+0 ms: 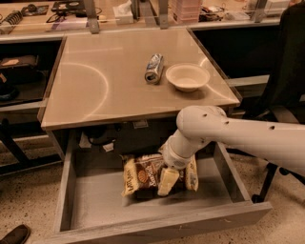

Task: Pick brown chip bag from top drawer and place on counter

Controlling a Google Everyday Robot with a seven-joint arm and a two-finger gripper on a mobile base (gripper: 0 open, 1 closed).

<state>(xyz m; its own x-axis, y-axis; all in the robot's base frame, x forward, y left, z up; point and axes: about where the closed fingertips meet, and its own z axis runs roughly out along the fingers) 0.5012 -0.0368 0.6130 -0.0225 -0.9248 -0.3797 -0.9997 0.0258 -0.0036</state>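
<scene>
The brown chip bag, dark brown with pale yellow ends and an orange logo, sits in the middle of the open top drawer, below the front edge of the counter. My gripper reaches down into the drawer on the white arm from the right. It is closing around the bag's right half, with one pale finger across the bag's front and the other hidden behind it. The bag's lower edge casts a shadow on the drawer floor.
On the counter a crushed silver can lies next to a pale bowl. A cluttered wood shelf runs along the back. A dark chair stands at the right, and a shoe tip is at the bottom left.
</scene>
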